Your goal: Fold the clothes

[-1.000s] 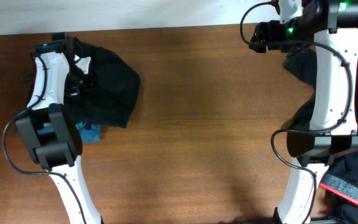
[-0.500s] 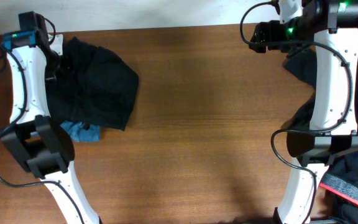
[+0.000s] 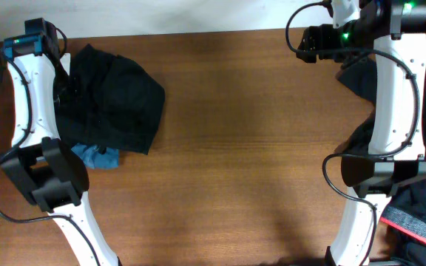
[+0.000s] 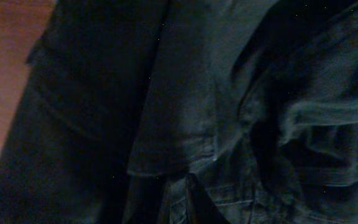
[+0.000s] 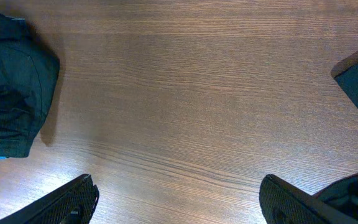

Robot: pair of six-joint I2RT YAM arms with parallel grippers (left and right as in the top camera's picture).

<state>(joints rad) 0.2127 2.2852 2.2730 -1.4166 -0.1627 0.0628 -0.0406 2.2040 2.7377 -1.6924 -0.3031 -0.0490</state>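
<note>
White curved links, black joint housings and looping black cables made up the left arm (image 3: 30, 96) and right arm (image 3: 394, 89); the right gripper (image 5: 180, 198) had black fingers (image 5: 73, 202).

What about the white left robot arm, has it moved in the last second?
Yes. The left arm has swung leftward and toward the far edge of the brown wooden table, still partly over the rumpled black garment it covered earlier.

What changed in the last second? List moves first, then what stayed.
The left arm swung over the black garment pile out toward the far left corner of the table, uncovering more of the pile and the blue cloth at its near edge. The pile kept its place; the right arm and the open right claw stayed put.
</note>
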